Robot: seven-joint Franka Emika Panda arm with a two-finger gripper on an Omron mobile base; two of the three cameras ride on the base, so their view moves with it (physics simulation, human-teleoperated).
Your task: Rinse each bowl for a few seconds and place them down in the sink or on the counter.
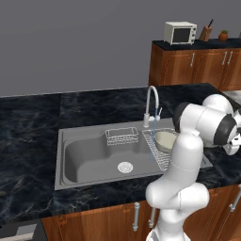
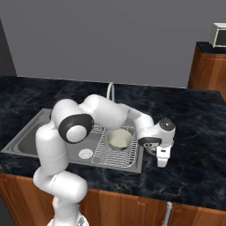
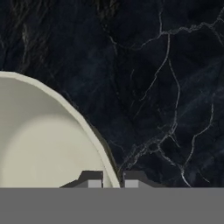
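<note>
One bowl (image 3: 39,140), cream-white inside, is large at the left of the hand view, above the black counter (image 3: 170,87). Its rim runs between the two fingertips of my gripper (image 3: 113,180), which is shut on it. From the right base view, my gripper (image 2: 162,161) points down over the counter (image 2: 194,145) just right of the sink (image 2: 26,141). A second bowl (image 1: 165,140) (image 2: 118,138) sits upright on the ribbed rack section at the sink's right end, apart from my gripper.
A thin blue stream of water (image 1: 152,146) falls from the gooseneck faucet (image 1: 151,101) into the sink (image 1: 84,155). A wire basket (image 1: 121,136) sits at the basin's back. A taller cabinet with a microwave (image 1: 180,33) stands at the far right.
</note>
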